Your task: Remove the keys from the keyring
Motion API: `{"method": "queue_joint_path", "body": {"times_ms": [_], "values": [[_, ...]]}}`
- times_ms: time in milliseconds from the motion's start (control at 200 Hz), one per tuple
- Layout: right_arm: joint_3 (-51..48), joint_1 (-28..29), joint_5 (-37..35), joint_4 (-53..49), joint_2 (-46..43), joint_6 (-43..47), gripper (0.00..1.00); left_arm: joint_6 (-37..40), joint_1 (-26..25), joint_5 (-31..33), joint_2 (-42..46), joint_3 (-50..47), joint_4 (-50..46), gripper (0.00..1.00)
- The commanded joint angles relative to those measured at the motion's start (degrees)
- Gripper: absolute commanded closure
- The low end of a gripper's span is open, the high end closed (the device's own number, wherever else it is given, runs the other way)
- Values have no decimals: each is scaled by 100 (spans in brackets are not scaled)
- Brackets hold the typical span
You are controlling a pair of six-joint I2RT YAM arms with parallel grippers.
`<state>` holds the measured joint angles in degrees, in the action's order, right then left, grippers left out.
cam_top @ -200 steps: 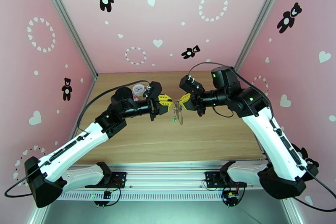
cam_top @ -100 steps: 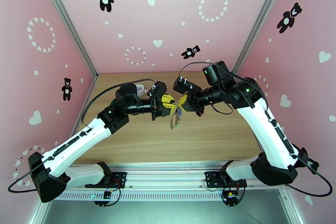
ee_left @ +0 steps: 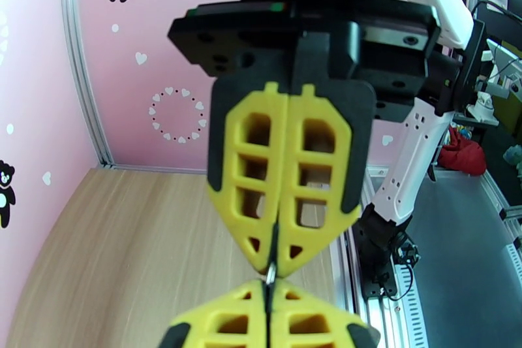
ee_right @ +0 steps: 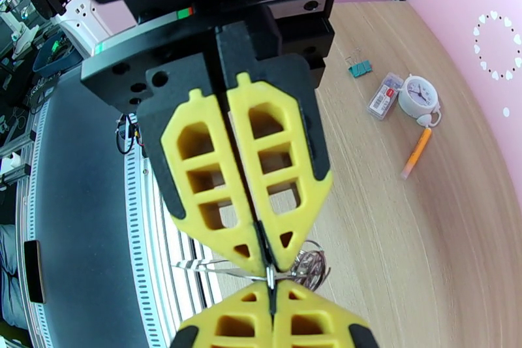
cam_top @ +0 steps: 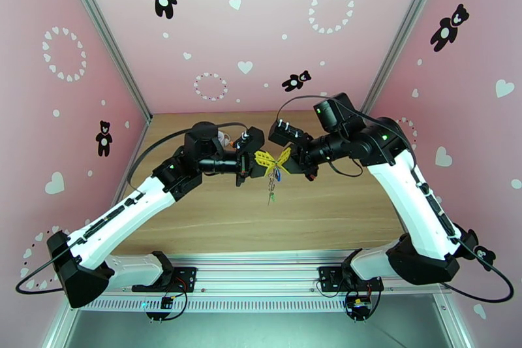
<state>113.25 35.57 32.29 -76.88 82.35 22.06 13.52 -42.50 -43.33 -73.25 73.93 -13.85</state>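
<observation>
The two grippers meet tip to tip above the middle of the table. The left gripper (cam_top: pixel 266 161) (ee_left: pixel 267 285) (ee_right: pixel 264 263) is shut, and a thin metal ring of the keyring (ee_right: pixel 307 266) sits at its tip. The right gripper (cam_top: pixel 282 157) (ee_right: pixel 271 287) (ee_left: pixel 274 264) faces it, shut on the same ring. A small bit of that metal (ee_left: pixel 269 271) shows between the opposing tips. Below them the keyring (cam_top: pixel 272 181) hangs in the air as a dark bundle. The keys dangle from it, one with a green tag (cam_top: pixel 271 198) and one with a blue tag (cam_top: pixel 278 176).
On the wooden table (cam_top: pixel 326 212), near the back and left of centre, lie a round white disc (ee_right: pixel 417 96), an orange pen (ee_right: pixel 415 153), a red-and-white tag (ee_right: pixel 383 100) and a teal clip (ee_right: pixel 359 68). Pink walls close in the back and sides. The arm bases stand on a metal rail (cam_top: pixel 261 274) in front.
The left gripper moved right, opened a little and then shut at the right gripper's tip. The right arm shifted left. The hanging keys swung and now hang straighter.
</observation>
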Motion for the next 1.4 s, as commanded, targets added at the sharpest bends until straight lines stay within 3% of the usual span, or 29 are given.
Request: {"method": "queue_joint_path", "body": {"times_ms": [0,55,110,225,365,450,641,821,931,1166,1391], "values": [[147,20,-2,-39,20,-7,100,194,14,26,-49,151,-256,99],[104,21,65,75,-45,-84,100,161,14,142,-11,76,-78,100],[-25,8,102,287,-166,-237,77,67,35,228,56,-104,262,100],[-590,-321,649,919,-623,-657,55,-105,138,122,231,-613,1270,100],[-1893,-1578,2902,2587,-1206,-2175,47,-275,249,-90,275,-1128,2426,100],[-2661,-1887,3500,3587,-1373,-3159,44,-499,304,-176,167,-1346,3146,100],[-3777,-1886,3085,4192,-1916,-3872,37,-1205,400,-242,-195,-1735,4909,100],[-4068,-1911,3157,5164,-2003,-4636,32,-1561,402,-437,-555,-1597,5534,100],[-3924,-1958,3107,5118,-1904,-4620,24,-1658,403,-550,-657,-1550,5667,100],[-3777,-1968,3186,5312,-1647,-4745,18,-1664,407,-921,-823,-1332,5482,100],[-3630,-1540,3189,5253,-1410,-4645,15,-1521,404,-1028,-893,-1127,5087,100]]}}
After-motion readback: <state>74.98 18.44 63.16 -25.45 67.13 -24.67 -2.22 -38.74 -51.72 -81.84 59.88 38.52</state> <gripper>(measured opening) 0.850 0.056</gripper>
